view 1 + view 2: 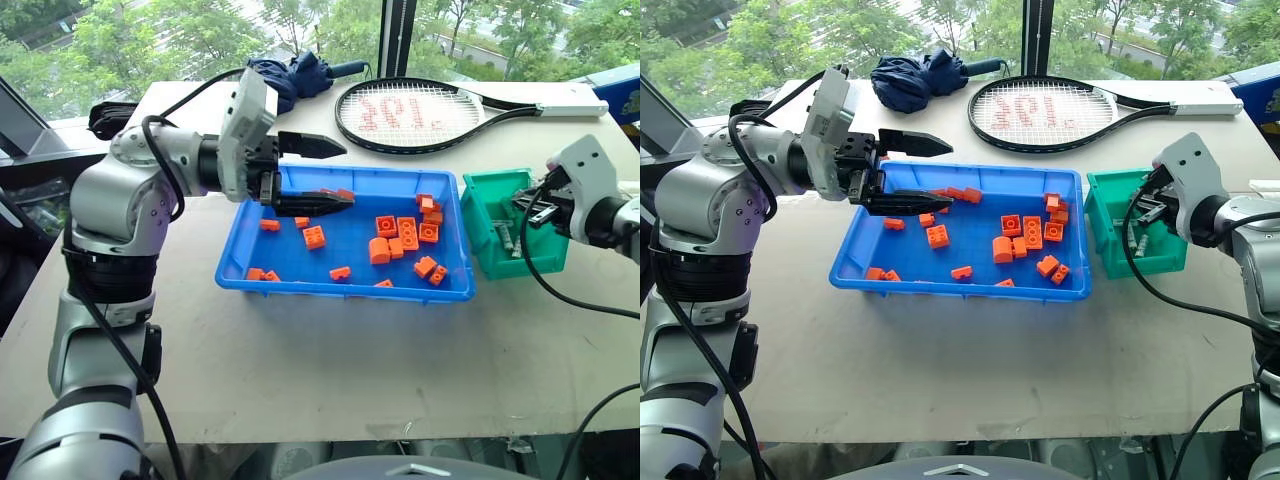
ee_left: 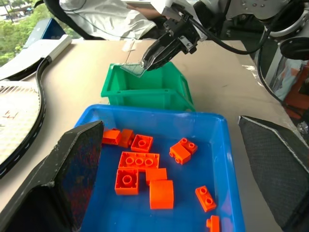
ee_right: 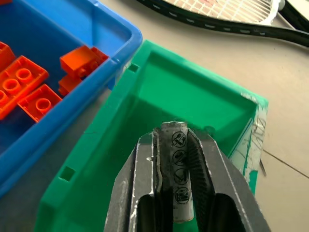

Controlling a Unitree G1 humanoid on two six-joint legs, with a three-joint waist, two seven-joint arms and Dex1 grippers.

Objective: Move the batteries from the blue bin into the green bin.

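Between your right gripper's (image 3: 176, 193) 2 black fingers sits 1 battery (image 3: 176, 169), a grey cylinder with dark printed symbols, its lower end just above the frame edge in the right wrist view. The jaws close on it from both sides, poised above the hollow of the green bin (image 3: 145, 121). From the head views, that bin stands on the tabletop (image 1: 330, 370) just beside the right end of the blue bin (image 1: 345, 282), and a few grey cylinders (image 1: 505, 238) lie inside it, partly hidden by the gripper and its cable, so you cannot count them.

Your left gripper (image 1: 315, 175) hangs over the far left corner of the blue bin, jaws spread wide and holding nothing; the lower finger covers some of the orange toy bricks (image 1: 405, 240). Those bricks lie scattered across the tray floor, and the arm hides the tray's far left corner. No grey cylinder can be made out among the visible bricks.

Behind the bins, a tennis racket (image 1: 420, 115) lies flat, its handle running off to the right, beside a folded dark blue umbrella (image 1: 300, 75).
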